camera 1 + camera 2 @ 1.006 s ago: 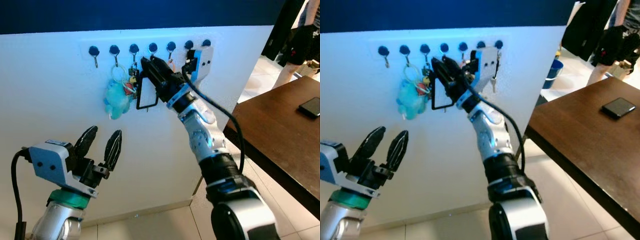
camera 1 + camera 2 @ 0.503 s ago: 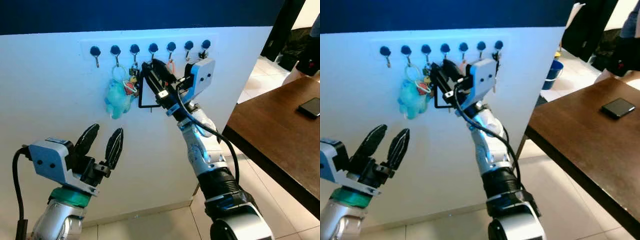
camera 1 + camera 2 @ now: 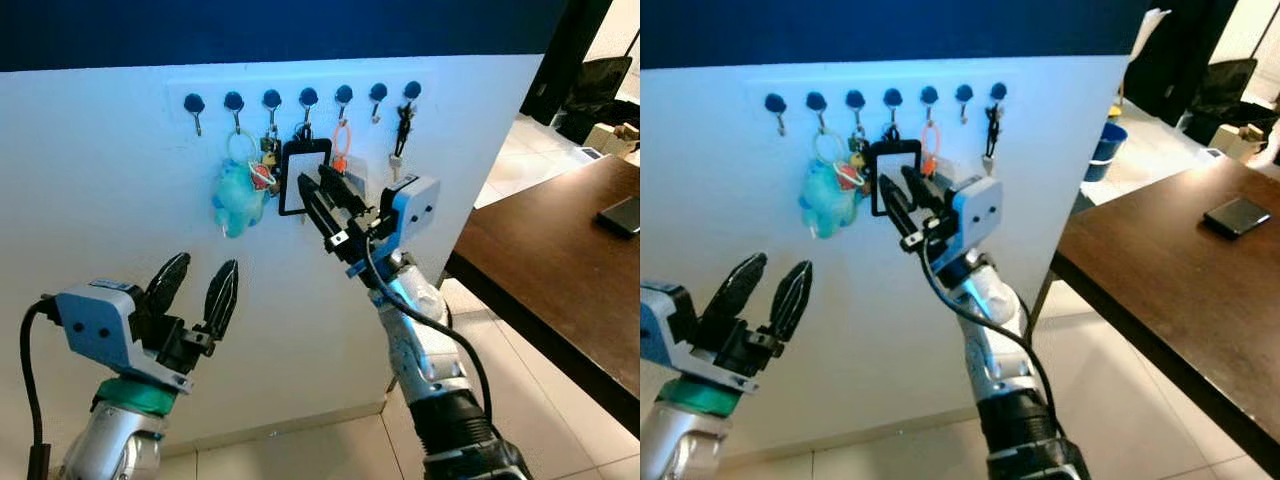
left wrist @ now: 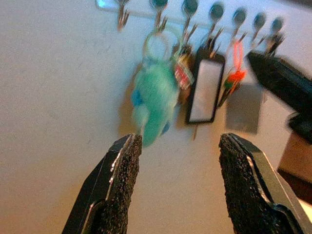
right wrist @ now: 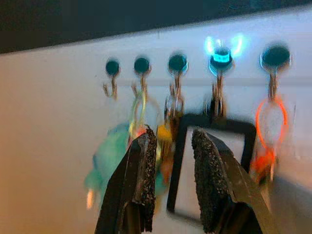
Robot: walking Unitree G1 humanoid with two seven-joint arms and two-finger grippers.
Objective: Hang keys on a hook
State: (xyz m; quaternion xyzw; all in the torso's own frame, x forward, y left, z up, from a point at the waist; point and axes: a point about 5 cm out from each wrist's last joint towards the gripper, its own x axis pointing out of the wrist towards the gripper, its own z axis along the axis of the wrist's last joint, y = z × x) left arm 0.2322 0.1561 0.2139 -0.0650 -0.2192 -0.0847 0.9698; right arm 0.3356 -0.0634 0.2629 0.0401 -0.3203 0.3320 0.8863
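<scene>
Tag (image 3: 304,177) hangs on hook (image 3: 307,99) — R gripper (image 3: 322,196) just below it, fingers parted, holding nothing. L gripper (image 3: 196,287) low, open.

The key tag (image 3: 304,177) hangs on the fourth hook (image 3: 308,100) (from the left), right of the plush keychain (image 3: 234,196).

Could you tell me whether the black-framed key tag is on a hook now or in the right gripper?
On a hook. The black-framed tag hangs from the fourth hook, and the right gripper sits just below it, jaws slightly apart and holding nothing.
</scene>
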